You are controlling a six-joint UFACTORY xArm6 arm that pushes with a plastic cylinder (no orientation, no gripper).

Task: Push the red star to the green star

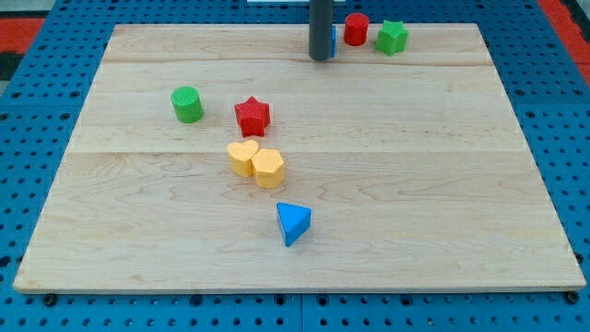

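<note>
Blue triangle [293, 222], red star [252, 116], green star [392, 37]

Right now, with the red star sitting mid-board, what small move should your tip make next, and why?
Probably swing my tip down toward the view's bottom-left, to just below and left of the red star. The tip sits near the view's top, beside the red cylinder, apart from the star. The green star lies up and to the right, so the push must start from the star's far side.

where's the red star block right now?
The red star block sits left of centre on the wooden board, just above the two touching yellow blocks and right of the green cylinder.
</note>
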